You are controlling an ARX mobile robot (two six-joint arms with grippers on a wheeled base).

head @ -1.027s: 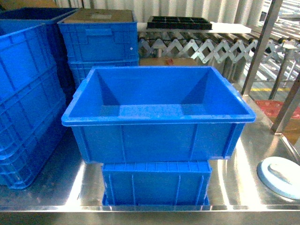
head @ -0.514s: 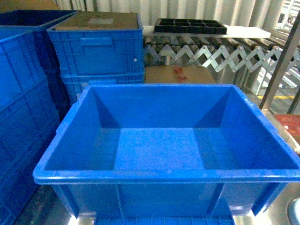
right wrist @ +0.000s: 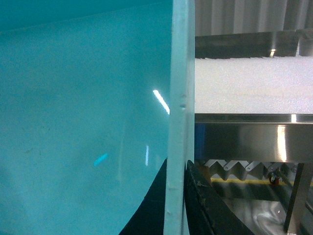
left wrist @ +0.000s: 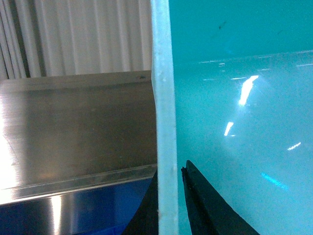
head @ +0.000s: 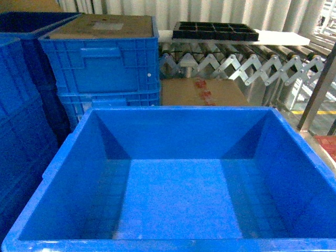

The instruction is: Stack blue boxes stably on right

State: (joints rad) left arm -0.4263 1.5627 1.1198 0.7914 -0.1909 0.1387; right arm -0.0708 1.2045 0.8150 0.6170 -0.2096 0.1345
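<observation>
blue plastic fills the head view — the blue box [head: 173,189] sits raised close under the camera, open side up, ribbed crates [head: 102,58] at 10 o'clock. the left hand [left wrist: 170,205] pinches a separate teal box's left rim, the right hand [right wrist: 178,205] its right rim, dark fingers on either side of each thin wall. it looks light and stiff but glossy, probably slippery — grip mid-rim on both sides and keep it level.
</observation>
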